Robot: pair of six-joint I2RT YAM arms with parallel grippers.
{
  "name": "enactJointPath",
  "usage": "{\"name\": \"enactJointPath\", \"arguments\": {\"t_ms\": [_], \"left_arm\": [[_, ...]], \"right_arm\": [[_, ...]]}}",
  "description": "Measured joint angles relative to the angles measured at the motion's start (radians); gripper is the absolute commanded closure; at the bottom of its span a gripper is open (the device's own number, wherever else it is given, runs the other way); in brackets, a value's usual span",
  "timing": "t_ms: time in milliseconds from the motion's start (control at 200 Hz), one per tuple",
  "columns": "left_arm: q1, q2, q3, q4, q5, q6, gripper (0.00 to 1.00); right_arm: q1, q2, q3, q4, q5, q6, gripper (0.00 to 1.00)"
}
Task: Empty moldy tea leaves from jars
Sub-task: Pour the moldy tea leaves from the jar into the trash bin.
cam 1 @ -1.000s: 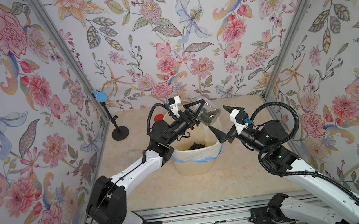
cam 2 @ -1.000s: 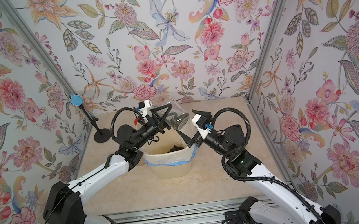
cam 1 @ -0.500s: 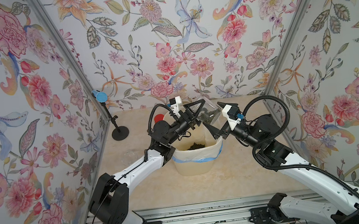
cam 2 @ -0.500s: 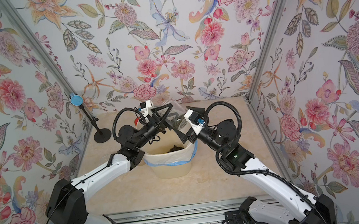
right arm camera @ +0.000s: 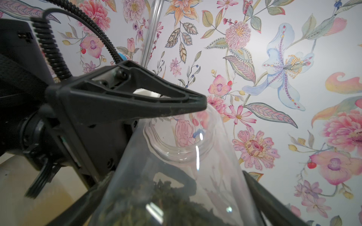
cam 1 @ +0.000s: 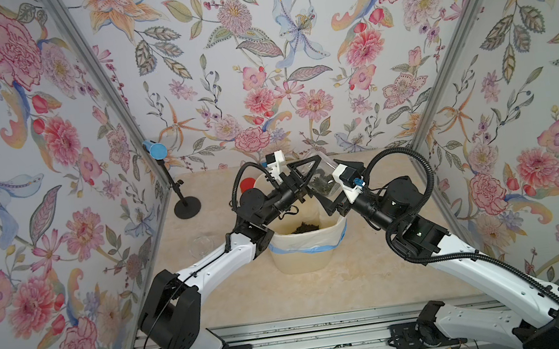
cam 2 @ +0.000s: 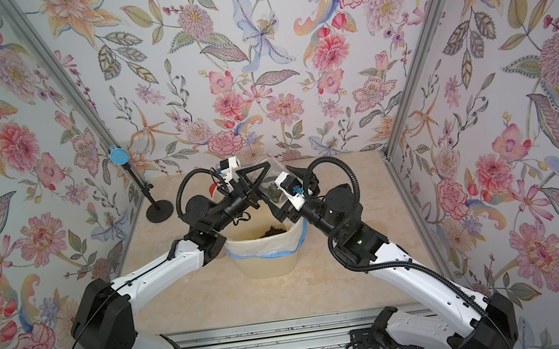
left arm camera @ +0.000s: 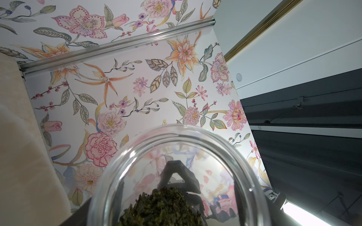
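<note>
A clear lidless jar [cam 1: 323, 178] hangs tilted above the back rim of the bin, with my left gripper [cam 1: 314, 177] shut on it. Dark tea leaves [left arm camera: 162, 207] lie heaped in its lower end. In the right wrist view the jar's open mouth [right arm camera: 180, 140] points up toward the back wall, under a left finger [right arm camera: 137, 99]. My right gripper [cam 1: 329, 181] stands open from the opposite side, its fingers [right arm camera: 274, 205] close along the jar's walls; whether they touch I cannot tell. More tea leaves [cam 1: 305, 227] lie inside the bin. A red-capped jar [cam 1: 246, 185] shows behind the left arm.
The cream bin [cam 1: 309, 256] with a white liner and blue band stands mid-table under both grippers. An empty clear jar [cam 1: 201, 244] sits on the table at the left. A black stand with a blue disc [cam 1: 187, 209] is at the back left corner.
My right arm has swung in leftward toward the held jar, and its open fingers now straddle it. The left arm and jar have hardly moved.
</note>
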Motion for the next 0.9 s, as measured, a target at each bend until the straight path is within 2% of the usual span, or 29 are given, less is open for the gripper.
{"name": "enactJointPath", "arguments": {"t_ms": [535, 901], "left_arm": [[-0.003, 0.005, 0.000, 0.007, 0.000, -0.006, 0.37], [-0.006, 0.037, 0.000, 0.066, 0.000, -0.051, 0.37]], "right_arm": [[0.002, 0.009, 0.000, 0.002, 0.018, -0.003, 0.14], [0.000, 0.008, -0.003, 0.007, 0.023, -0.006, 0.09]]}}
